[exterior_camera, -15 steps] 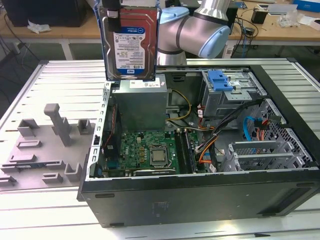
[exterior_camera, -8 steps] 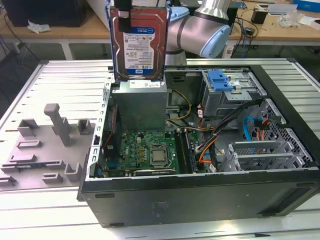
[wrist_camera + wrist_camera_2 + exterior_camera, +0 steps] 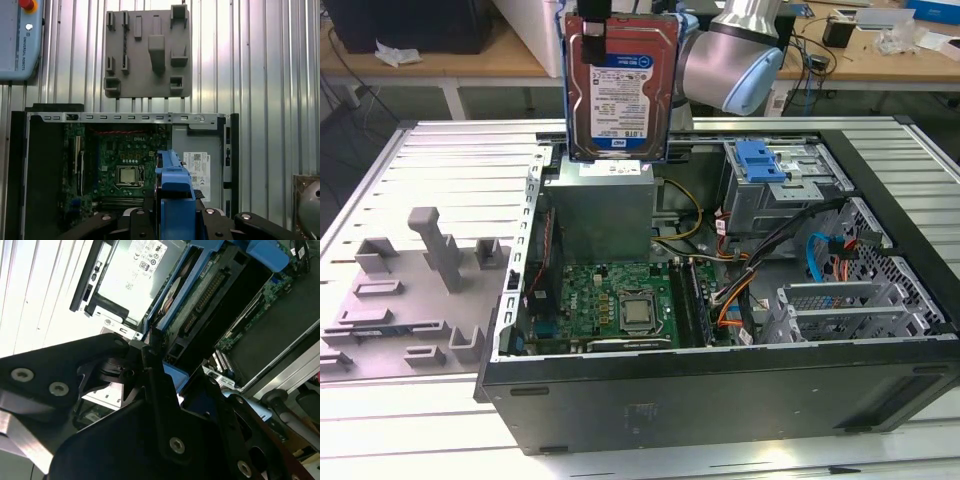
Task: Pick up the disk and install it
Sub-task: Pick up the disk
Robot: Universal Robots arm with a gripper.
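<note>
Arm point(image 3: 735, 55): I reach in from the top of the exterior view, on its right side. My silver-and-blue joint sits just behind the load and my wrist points down at the case point(image 3: 720, 390).
Claw point(image 3: 597, 28): pinching the disk point(image 3: 620, 95) by its top edge. In the first wrist view my black fingers point(image 3: 137, 220) press on either side of its blue frame (no gap shows there).
Disk: in the air, upright, label side facing the exterior camera. The white-and-blue label is plain to see and the blue frame rims its edges.
Disk to claw: it hangs straight below my grip. In the first wrist view I see it edge-on point(image 3: 172, 175), a blue strip running away from the claw point(image 3: 175, 215).
Below the disk: in the exterior view its lower edge sits over the top of the grey power box point(image 3: 600, 205) (whether they touch I cannot tell). The green board point(image 3: 610, 300) lies beside that box, deeper in the open case.
Elsewhere: a blue latch point(image 3: 760, 160) tops the drive cage toward the exterior view's right. A grey fixture plate point(image 3: 410, 300) lies on the ribbed table point(image 3: 440, 160) outside the case, toward the exterior view's left.
</note>
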